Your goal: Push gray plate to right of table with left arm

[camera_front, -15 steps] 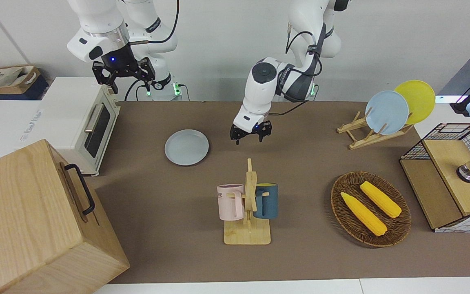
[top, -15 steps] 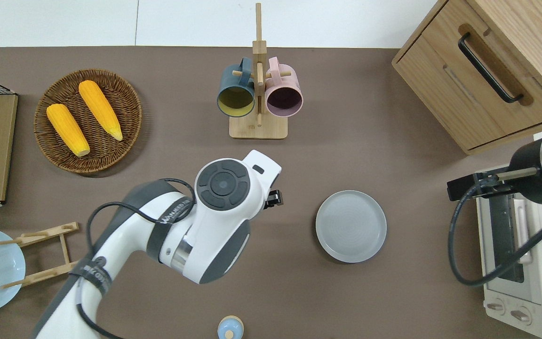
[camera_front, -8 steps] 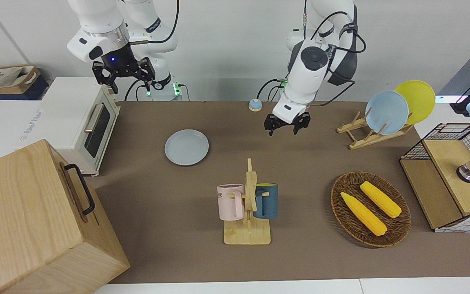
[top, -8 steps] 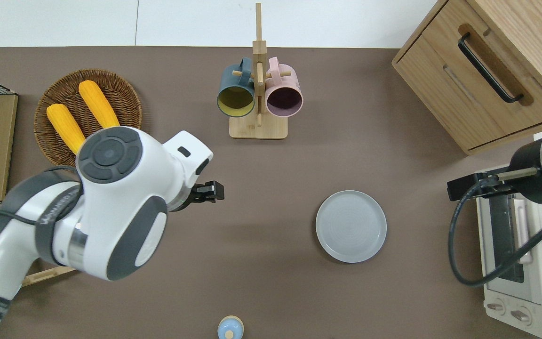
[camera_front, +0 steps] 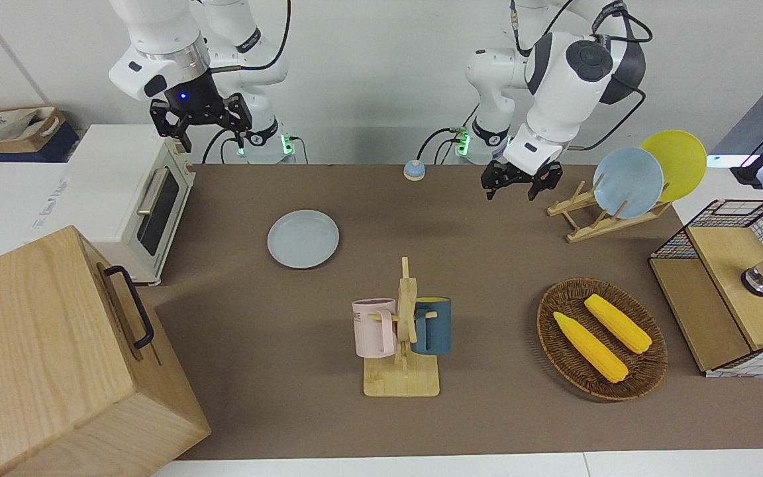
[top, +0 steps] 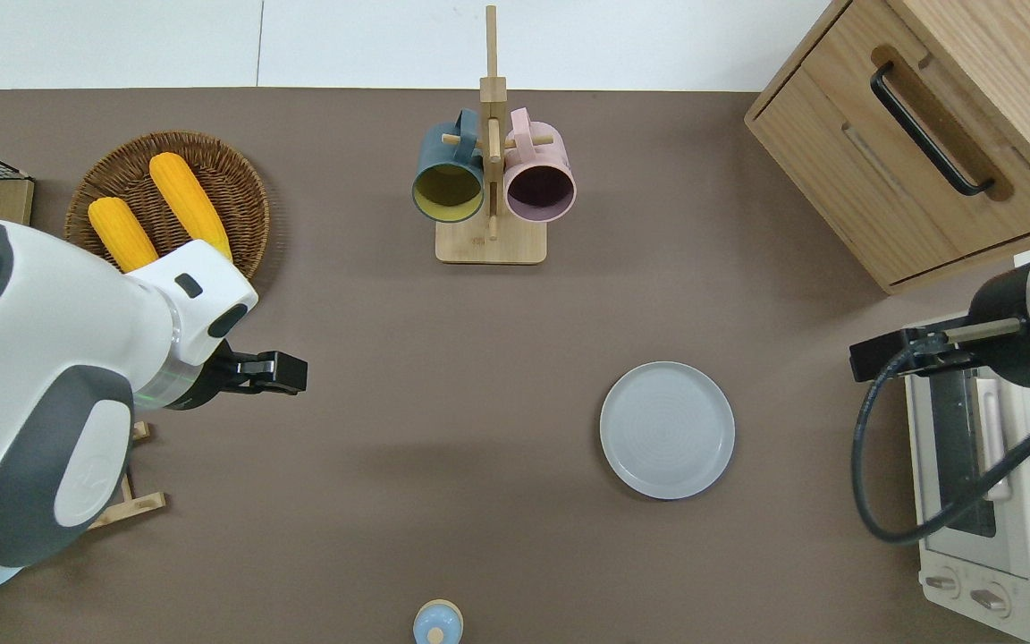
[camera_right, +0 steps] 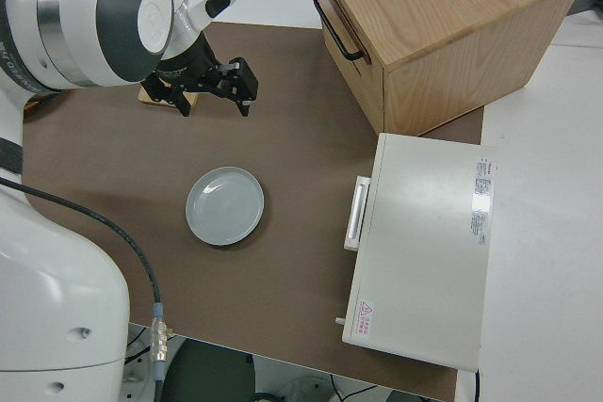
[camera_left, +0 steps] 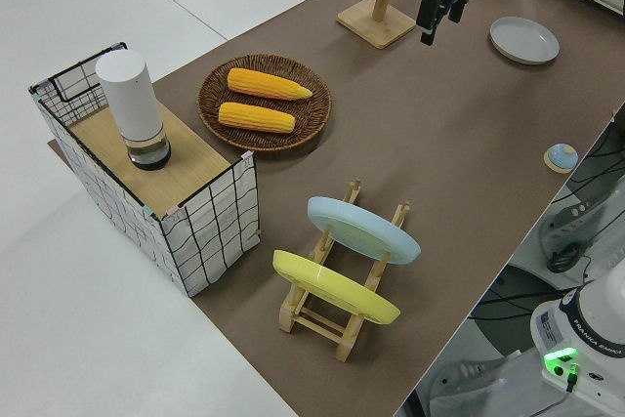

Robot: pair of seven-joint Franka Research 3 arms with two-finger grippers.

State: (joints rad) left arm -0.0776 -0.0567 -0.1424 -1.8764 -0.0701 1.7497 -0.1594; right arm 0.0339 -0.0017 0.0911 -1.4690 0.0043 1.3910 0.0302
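Hanging at upper right of the front view, the left gripper [camera_front: 518, 182] has its jaws spread, holding nothing, up in the air near the plate rack [camera_front: 587, 215]; the gray plate [camera_front: 303, 238] lies flat on the table [camera_front: 275, 344] at centre left, well apart from it; the right arm is parked, its gripper [camera_front: 201, 118] spread too. From overhead, the left gripper [top: 272, 373] sits at centre left over bare table, near the corn basket [top: 238, 183]; the gray plate [top: 667, 429] rests right of centre, nearer the toaster oven [top: 989, 501]. In the left side view the plate [camera_left: 524, 39] shows at upper right. The right side view has it lower left, untouched.
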